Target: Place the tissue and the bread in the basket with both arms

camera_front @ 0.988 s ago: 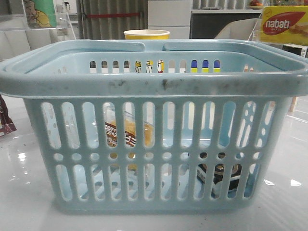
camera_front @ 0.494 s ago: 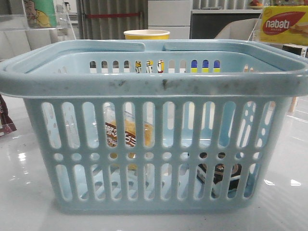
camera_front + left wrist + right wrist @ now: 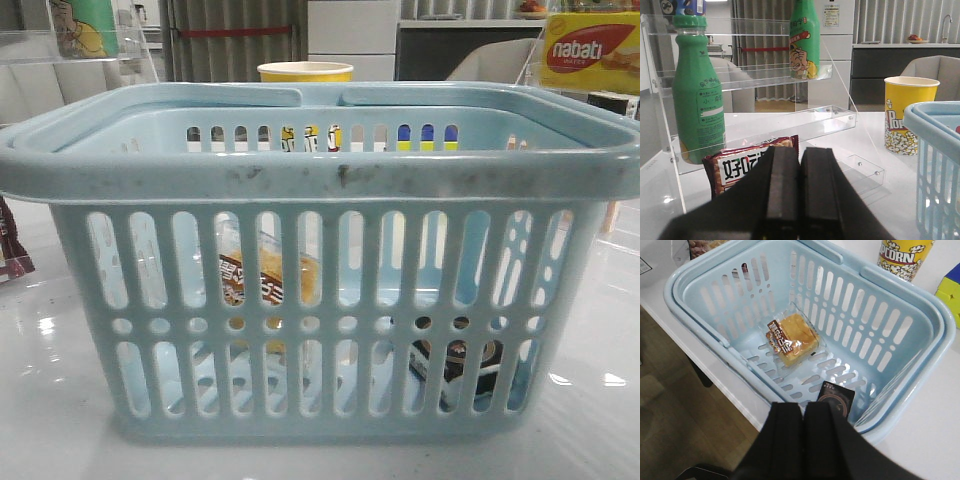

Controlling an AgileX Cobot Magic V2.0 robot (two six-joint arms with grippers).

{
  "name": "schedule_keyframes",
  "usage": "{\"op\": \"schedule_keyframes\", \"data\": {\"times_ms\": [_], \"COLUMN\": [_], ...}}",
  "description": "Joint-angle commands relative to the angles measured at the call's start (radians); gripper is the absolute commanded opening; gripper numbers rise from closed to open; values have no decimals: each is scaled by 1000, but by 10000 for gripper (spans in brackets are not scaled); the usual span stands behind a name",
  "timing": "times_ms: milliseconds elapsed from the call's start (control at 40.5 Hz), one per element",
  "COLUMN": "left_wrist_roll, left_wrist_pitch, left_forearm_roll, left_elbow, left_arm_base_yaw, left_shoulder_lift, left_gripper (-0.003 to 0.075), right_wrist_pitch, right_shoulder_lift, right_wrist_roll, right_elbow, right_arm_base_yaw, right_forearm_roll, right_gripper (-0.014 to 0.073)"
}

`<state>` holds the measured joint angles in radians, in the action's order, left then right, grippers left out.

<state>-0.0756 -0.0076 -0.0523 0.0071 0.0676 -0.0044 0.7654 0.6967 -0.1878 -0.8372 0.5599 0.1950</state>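
Observation:
The pale blue-grey basket (image 3: pixel 320 170) fills the front view; its rim also shows in the right wrist view (image 3: pixel 700 335) and at the edge of the left wrist view (image 3: pixel 935 120). The bread (image 3: pixel 792 338), a clear pack with golden contents and a brown label, lies on the basket floor, and shows through the slots (image 3: pixel 262 278). The tissue (image 3: pixel 837 396), a small dark pack, lies in a basket corner, seen through the slots (image 3: pixel 455 362). My right gripper (image 3: pixel 803 412) is shut and empty above the basket's near rim. My left gripper (image 3: pixel 800 162) is shut and empty, outside the basket.
A yellow popcorn cup (image 3: pixel 910 115) stands behind the basket (image 3: pixel 305 71). A clear acrylic shelf (image 3: pixel 790 120) holds green bottles (image 3: pixel 697 95) and a red snack pack (image 3: pixel 747 162). A yellow nabati box (image 3: pixel 590 50) is at the back right. The table edge (image 3: pixel 705 365) drops to the floor.

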Motion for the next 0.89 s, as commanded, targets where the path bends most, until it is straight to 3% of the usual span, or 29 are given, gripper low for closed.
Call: {"op": "schedule_keyframes", "data": {"times_ms": [0, 420, 568, 864], "left_wrist_roll": [8, 8, 8, 8], "left_wrist_pitch": [-82, -82, -82, -82], "left_forearm_roll": [-2, -2, -2, -2], "left_elbow": [5, 5, 5, 5], "left_arm_base_yaw": [6, 6, 6, 6], "left_shoulder_lift": [-18, -18, -18, -18], "left_gripper": [93, 93, 93, 93], "right_wrist_pitch": [-67, -104, -246, -604], "right_shoulder_lift": [-4, -22, -129, -472], "right_wrist_roll": [-9, -9, -9, -9], "right_elbow": [-25, -8, 112, 534], "right_arm_base_yaw": [0, -13, -171, -475], "right_forearm_roll": [4, -6, -12, -12], "right_gripper": [58, 58, 58, 58]}}
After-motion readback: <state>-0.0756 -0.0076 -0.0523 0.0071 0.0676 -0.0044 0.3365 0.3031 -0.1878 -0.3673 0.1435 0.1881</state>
